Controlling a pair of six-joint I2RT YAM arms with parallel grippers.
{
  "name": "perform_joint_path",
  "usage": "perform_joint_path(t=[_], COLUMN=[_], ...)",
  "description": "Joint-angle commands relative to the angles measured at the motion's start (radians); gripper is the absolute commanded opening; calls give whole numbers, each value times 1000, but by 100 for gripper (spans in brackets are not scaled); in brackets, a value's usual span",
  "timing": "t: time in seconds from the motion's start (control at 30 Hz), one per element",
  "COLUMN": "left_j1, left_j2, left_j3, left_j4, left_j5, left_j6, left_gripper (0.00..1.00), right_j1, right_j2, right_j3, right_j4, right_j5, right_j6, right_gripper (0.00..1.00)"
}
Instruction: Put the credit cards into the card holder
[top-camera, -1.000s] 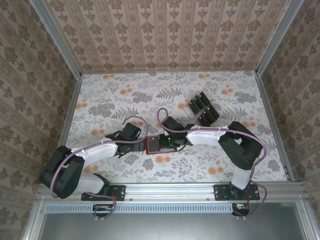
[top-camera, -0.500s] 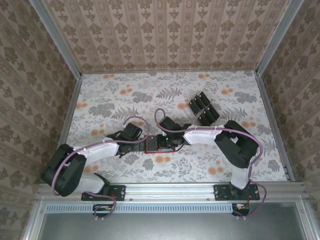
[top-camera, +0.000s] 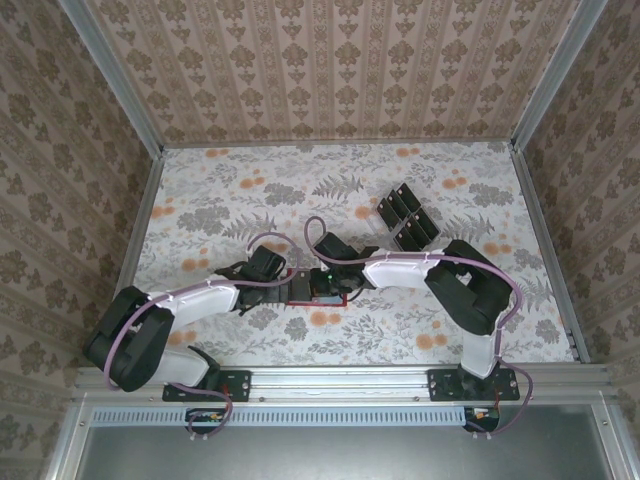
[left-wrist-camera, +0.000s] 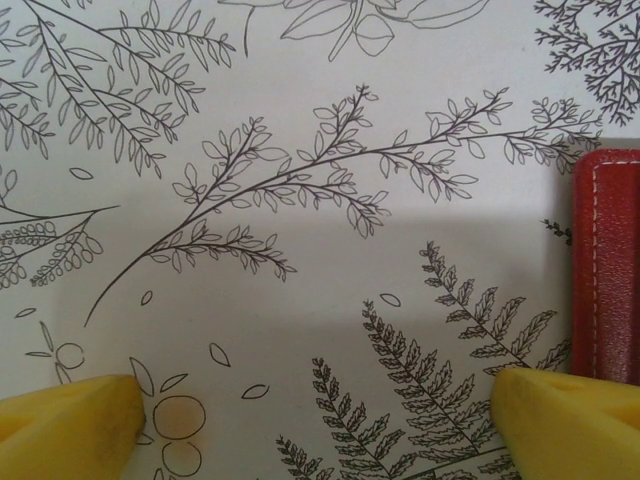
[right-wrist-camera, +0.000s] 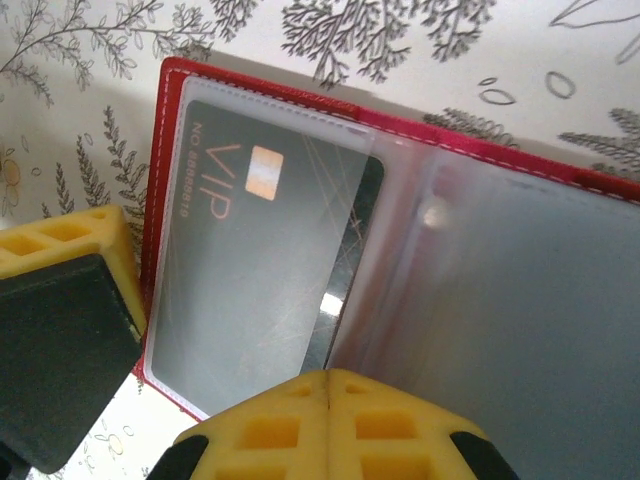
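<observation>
The coming move turns on how the open card holder (right-wrist-camera: 520, 300) lies to the right gripper (right-wrist-camera: 205, 310): it sits directly under and ahead of those fingers, flat on the flowered table (top-camera: 220, 190), midway between the two arms. In the overhead view its long axis runs left to right, from one arm toward the other. One black credit card (right-wrist-camera: 250, 290) is nearly home in the clear sleeve on the half closest to the left gripper. Its long axis points away from the fingers, tilted a little, and a dark strip of its long edge shows past the sleeve's mouth on the fold side. We judge that what is left is a short push sideways, away from the fold and toward the holder's outer red edge. The right fingers are closed together; they cover the card's near end, and we cannot tell whether they press there.

The left gripper (left-wrist-camera: 320, 415) is spread wide and has nothing in it; the holder's stitched red edge (left-wrist-camera: 605, 270) runs upright just beside its right fingertip, so we take it to be placed to stop the holder sliding.

The remaining credit cards (top-camera: 405, 217) lie in a fanned row farther back and to the right, well apart from the holder and nearer the right arm
</observation>
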Motion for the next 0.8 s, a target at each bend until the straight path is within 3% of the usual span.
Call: perform_joint_path(t=[0.0, 0.2, 0.4, 0.6, 0.77], left_j1=[-4, -8, -10, -5, -3], left_j2=[71, 68, 23, -61, -121], left_j3=[-30, -29, -21, -12, -4], left_j4=[89, 84, 46, -13, -46], left_j5=[83, 83, 63, 38, 46], left_j6=[-7, -10, -6, 1, 5], left_gripper=[100, 100, 100, 100, 100], right_j1=[9, 9, -3, -41, -76], right_j2=[33, 45, -46, -165, -164], right_j3=[35, 45, 52, 32, 26], right_j4=[-46, -52, -81, -153, -196], right_j5=[-41, -54, -24, 46, 56], right_j6=[-28, -32, -64, -104, -134], right_gripper=[0, 0, 2, 25, 44])
